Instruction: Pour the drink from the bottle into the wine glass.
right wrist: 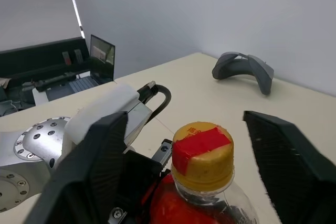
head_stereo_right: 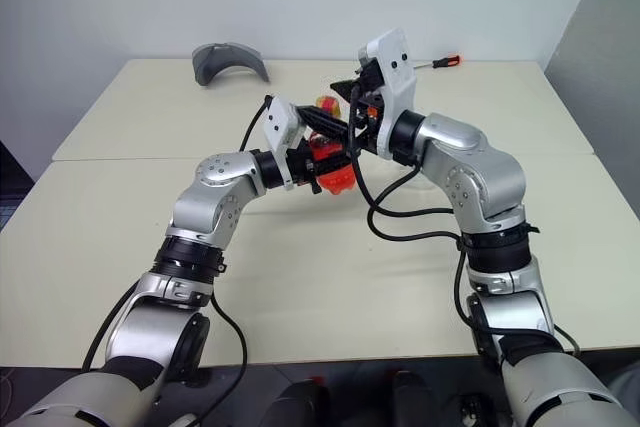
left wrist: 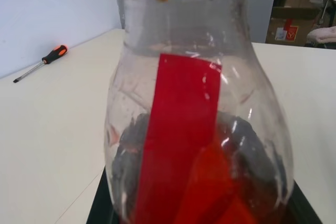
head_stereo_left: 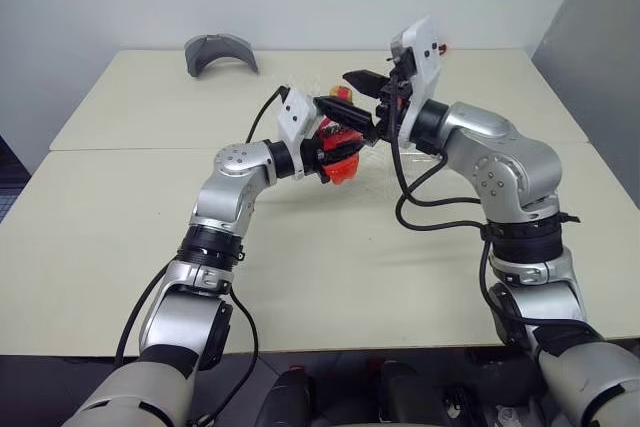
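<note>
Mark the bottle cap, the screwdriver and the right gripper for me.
cap (right wrist: 202,153): right wrist view, on its yellow side below the red tape.
screwdriver (left wrist: 54,53): left wrist view, on its orange-and-black handle.
right gripper (right wrist: 202,169): right wrist view, midway between its open fingers, which flank the cap.

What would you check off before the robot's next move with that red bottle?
1. Bottle held by left fingers: ok.
2. Bottle upright: ok.
3. Cap still on, must come off first: not ok.
4. Right fingers either side of the cap, open, not yet touching: ok.
5. Glass placement, mostly hidden behind the right arm: cannot tell.
6. Screwdriver and grey piece well away: ok.
</note>
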Robot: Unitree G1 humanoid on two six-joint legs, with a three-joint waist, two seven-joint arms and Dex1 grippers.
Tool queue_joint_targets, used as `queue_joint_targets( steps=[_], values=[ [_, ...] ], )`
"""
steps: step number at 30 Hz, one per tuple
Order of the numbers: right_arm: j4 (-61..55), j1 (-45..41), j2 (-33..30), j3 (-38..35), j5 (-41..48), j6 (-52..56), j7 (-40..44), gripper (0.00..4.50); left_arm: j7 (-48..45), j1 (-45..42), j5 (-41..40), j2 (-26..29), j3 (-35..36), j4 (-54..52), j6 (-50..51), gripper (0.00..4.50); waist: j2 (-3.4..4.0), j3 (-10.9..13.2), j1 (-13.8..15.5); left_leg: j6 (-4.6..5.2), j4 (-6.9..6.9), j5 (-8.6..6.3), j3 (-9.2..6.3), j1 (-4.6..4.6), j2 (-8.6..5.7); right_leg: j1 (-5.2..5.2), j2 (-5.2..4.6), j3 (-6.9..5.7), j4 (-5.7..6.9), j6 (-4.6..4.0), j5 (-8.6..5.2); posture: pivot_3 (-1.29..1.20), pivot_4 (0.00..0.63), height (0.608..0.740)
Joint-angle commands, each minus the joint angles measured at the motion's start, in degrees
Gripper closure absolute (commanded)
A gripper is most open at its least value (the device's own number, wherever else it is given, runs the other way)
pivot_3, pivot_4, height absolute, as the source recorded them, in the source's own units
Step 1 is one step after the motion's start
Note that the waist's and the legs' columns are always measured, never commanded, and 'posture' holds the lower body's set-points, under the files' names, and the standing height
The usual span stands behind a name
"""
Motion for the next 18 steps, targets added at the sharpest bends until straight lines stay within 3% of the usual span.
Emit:
queue_joint_targets(
  steps=[1,4,11,18],
  values=[
    [-1.4,-0.7,-0.1,-0.9,0.7,-0.2,0.3,2.14,0.0,-2.6,-0.4,-0.2,1.6,-1.3,-1.6,3.19,0.0,0.0,0.0,0.0,0.0,0.0,0.0,0.0,0.0,0.0,0.0,0.0,0.0,0.0,0.0,0.0,0.15,0.74],
    [-1.8,-0.1,-0.5,-0.6,0.7,0.3,0.8,3.23,0.0,-2.8,-0.4,-0.2,1.6,-1.2,-1.7,3.2,0.0,0.0,0.0,0.0,0.0,0.0,0.01,0.0,0.0,0.0,0.0,0.01,0.0,0.0,0.0,0.0,0.15,0.74],
    [-1.5,-1.7,-1.0,-1.7,4.0,1.7,4.7,3.29,-0.9,-1.1,-1.8,0.4,1.4,-7.0,1.4,3.21,0.0,0.0,0.0,0.0,0.0,0.0,0.0,-0.01,0.0,0.0,0.0,0.0,0.0,0.0,0.0,0.0,0.15,0.74],
    [3.3,-7.4,-4.5,1.8,8.2,0.3,25.1,3.29,-2.6,11.5,-10.7,5.2,0.1,-34.9,17.0,3.21,0.02,0.0,-1.0,0.01,-0.03,-0.01,0.0,0.02,0.01,0.0,0.01,0.05,-0.01,0.0,0.0,0.0,0.15,0.74]
  ],
)
